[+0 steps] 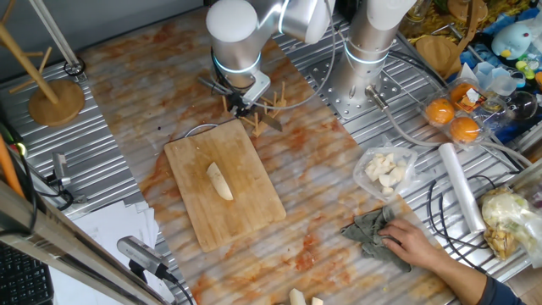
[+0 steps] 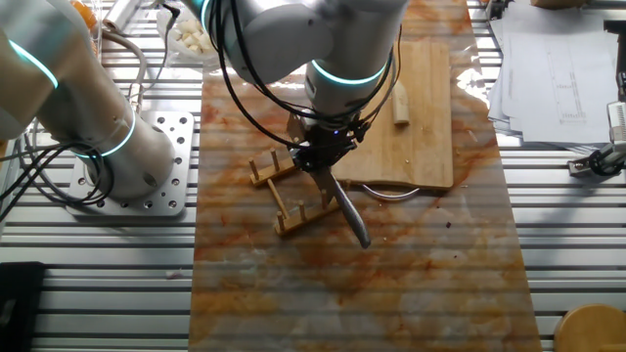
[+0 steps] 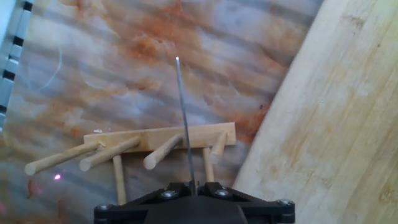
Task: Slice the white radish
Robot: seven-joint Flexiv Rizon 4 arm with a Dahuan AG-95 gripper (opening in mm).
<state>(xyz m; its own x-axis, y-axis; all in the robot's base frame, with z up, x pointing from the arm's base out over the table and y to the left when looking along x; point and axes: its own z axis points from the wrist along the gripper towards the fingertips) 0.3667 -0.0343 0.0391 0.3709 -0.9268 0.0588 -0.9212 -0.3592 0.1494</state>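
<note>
White radish (image 1: 219,180) lies mid cutting board (image 1: 246,212), centre of one fixed view, untouched. Hand (image 2: 326,161) sits above the board's top edge, clamped on a knife (image 2: 347,208); blade seen edge-on in the hand view (image 3: 184,118). Wooden peg rack (image 2: 293,196) directly under the blade, just beside the board. Lower right: person's hand (image 1: 419,241) on a grey cloth (image 1: 368,230). Bag of whitish pieces (image 1: 385,169) right of board, oranges (image 1: 453,119) upper right, on the counter (image 1: 322,178).

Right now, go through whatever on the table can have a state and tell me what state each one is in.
white radish: a cut piece, lying on the cutting board
knife: gripped, blade over the rack
gripper: jaws shut on the knife
wooden rack: lying on the table, pegs upright
</note>
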